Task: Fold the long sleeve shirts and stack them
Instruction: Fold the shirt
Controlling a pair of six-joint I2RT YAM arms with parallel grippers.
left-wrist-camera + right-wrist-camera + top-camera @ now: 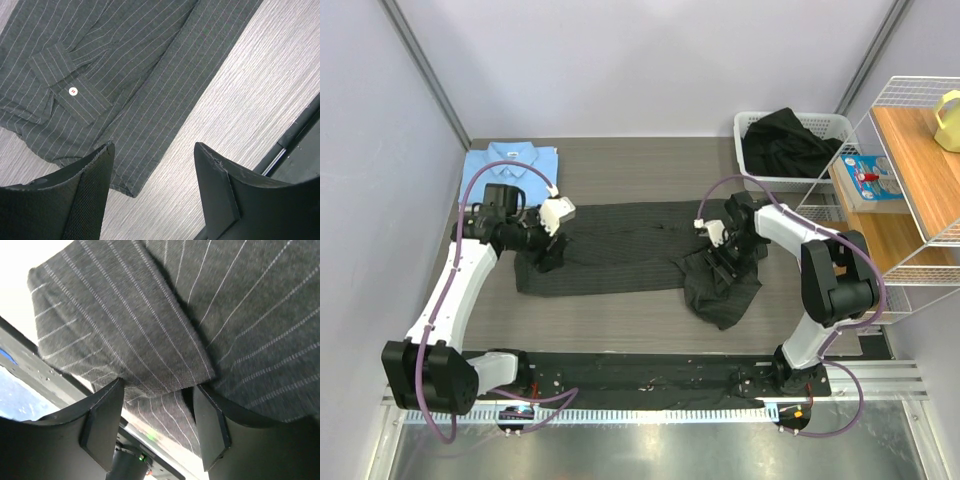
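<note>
Pinstriped shirt (150, 315) cut off by right wrist frame (top, right edges); dark garment (785, 140) in basket (825, 122) unidentifiable.

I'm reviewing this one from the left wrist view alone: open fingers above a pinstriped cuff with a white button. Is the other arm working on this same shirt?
Observer: Yes. The right gripper is at the opposite end of the pinstriped shirt, where the cloth is bunched up.
Operator: Does it have hold of the cloth?
Observer: In the right wrist view, a fold sits between its fingers. They are not pinching it; I cannot tell whether they are closing.
Operator: Is any shirt finished?
Observer: A light blue shirt lies folded at the far left corner of the table.
</note>
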